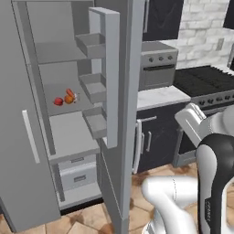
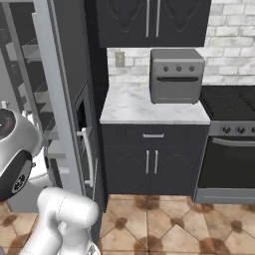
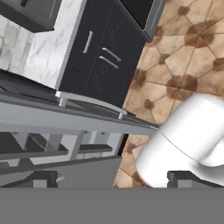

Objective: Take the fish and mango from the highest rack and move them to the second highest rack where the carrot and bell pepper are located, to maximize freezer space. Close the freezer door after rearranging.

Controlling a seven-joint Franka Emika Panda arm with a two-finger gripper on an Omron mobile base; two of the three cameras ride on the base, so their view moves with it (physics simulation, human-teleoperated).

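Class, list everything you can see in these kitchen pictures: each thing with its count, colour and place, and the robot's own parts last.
Tall grey freezer door: one, grey, standing open with lipped bins inside.
Thin flat grey shelf boards: several, grey, inside the freezer.
Small round food items: about three, red and orange, on one shelf.
Boxy grey toaster oven: one, grey, on the white marble counter.
Dark cabinet doors: two, near black, under the counter.
Black stove: one, right of the counter.
Robot hand: one, dark fingertips, open.

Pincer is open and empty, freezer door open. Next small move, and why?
Probably raise and turn the pincer toward the highest rack. It is open and empty, facing dark cabinets and floor, not the shelves. The freezer door stands open; red and orange items lie on the second highest rack.
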